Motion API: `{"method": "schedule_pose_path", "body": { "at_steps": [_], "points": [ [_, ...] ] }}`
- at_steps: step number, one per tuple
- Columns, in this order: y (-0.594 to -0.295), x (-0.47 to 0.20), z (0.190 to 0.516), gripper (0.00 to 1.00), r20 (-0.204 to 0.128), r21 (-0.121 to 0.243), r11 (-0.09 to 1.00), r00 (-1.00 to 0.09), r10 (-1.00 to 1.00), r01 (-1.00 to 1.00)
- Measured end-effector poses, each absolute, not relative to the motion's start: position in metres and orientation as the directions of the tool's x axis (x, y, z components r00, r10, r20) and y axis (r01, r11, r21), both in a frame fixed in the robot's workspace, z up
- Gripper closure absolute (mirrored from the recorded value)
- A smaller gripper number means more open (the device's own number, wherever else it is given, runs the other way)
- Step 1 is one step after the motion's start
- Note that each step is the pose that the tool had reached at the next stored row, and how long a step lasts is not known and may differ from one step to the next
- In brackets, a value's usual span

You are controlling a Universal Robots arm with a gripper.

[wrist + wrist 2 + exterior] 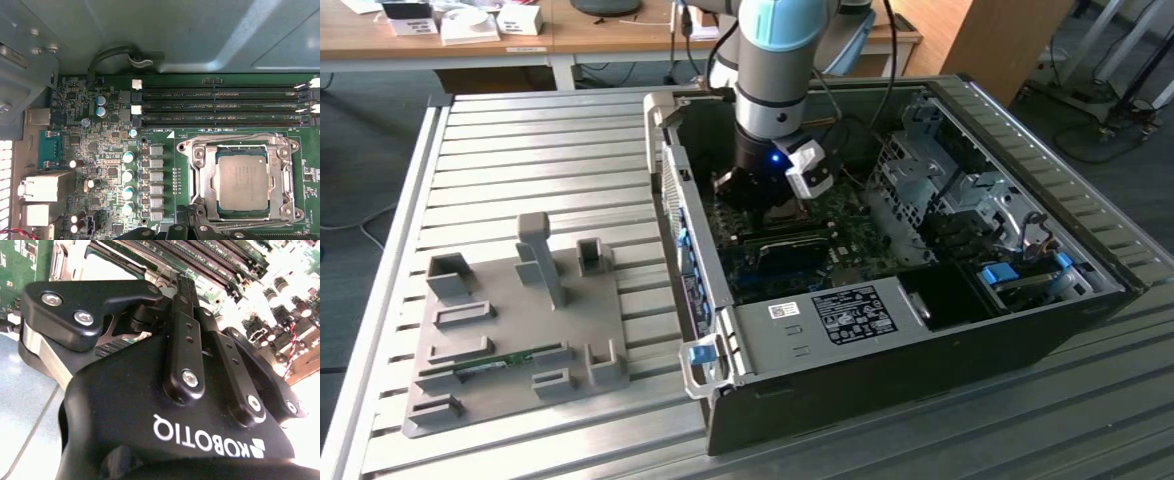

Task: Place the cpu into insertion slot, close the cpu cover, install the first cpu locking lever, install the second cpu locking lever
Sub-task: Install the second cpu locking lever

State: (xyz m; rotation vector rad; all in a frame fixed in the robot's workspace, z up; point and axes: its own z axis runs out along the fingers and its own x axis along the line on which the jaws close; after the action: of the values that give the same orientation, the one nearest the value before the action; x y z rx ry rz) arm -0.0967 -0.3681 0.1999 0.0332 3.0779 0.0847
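Gripper (150, 310): white logo lettering across the black body in the second wrist view, seen upside down; not quoted here.
Large sticker (854, 312): white, dense black print, on the metal cage (761, 345) inside the computer case, at 5 o'clock from the gripper in the exterior view; too small to read.
Small sticker (783, 309): white, just beside the large one; unreadable.
Motherboard (110, 165): white silkscreen at 11 o'clock of the insertion slot (200, 175); illegible.
The cpu (243, 181): faint marks on the grey top; illegible.

My pincer (767, 200) hangs low inside the open black computer case (881, 380); long black memory slots (215, 106) border the silver socket frame (240, 177).
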Motion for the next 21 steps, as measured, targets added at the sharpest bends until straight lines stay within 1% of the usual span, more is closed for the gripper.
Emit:
{"method": "schedule_pose_path", "body": {
  "at_steps": [11, 21],
  "points": [
    [-0.368, -0.097, 0.224, 0.89, -0.062, 0.055, 0.998, -0.998, 0.023, 0.02],
    [-0.367, -0.085, 0.225, 0.89, -0.062, 0.055, 0.998, -0.998, 0.023, 0.02]
  ]
}}
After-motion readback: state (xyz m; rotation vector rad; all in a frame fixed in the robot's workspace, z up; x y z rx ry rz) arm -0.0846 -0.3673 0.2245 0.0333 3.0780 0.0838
